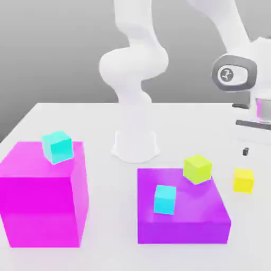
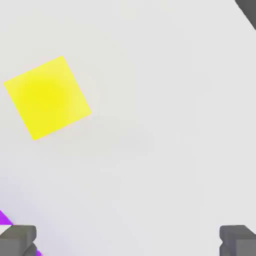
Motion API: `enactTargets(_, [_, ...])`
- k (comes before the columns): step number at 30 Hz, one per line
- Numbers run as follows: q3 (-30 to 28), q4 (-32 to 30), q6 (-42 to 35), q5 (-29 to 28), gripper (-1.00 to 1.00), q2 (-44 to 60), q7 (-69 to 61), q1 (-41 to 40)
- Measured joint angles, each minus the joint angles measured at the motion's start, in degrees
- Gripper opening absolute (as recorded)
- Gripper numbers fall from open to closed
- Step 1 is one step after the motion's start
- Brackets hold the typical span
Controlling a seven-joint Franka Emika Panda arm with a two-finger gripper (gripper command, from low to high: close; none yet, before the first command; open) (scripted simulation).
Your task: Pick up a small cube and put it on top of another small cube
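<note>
Pincer [image 2: 128,241] wide open, empty, above the surface [image 1: 111,256]. Yellow cube [image 1: 243,181] just beyond the purple block's exterior-view right side. Skewed relative to the pincer, off-centre too; descending without turning could clip a corner.

Taking the exterior view as a clock face, I'm seeing a plain grey backdrop [image 1: 69,53] spreading across twelve o'clock, paling toward the top and deepening to charcoal near nine. A smooth, near-white tabletop [image 1: 111,222] is stretching from six o'clock up to a straight far edge, its side edge slanting down toward nine. Soft, even light is falling over everything, and in the hand view a faint lilac tint is washing part of the white.
</note>
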Motion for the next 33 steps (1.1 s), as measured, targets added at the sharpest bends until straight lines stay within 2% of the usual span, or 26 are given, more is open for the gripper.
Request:
enactTargets(4, [1.98, -1.81, 3.49, 0.79, 0.00, 5.09, -9.05, 2.20])
enactTargets(9, [-2.33, -0.30, 11.47, -4.04, 0.00, 15.05, -6.50, 5.51])
enactTargets(10, [-3.62, 0.03, 13.04, -4.78, -1.00, 16.97, -5.99, 6.62])
enactTargets(17, [-3.95, 0.10, 13.26, -4.75, -1.00, 17.37, -6.03, 6.95])
enactTargets(23, [-0.24, -1.94, 4.40, 1.22, -1.00, 6.40, -10.49, 4.65])
enactTargets(33, [-9.61, 3.07, -14.49, -5.07, -1.00, -7.99, 13.30, -14.65])
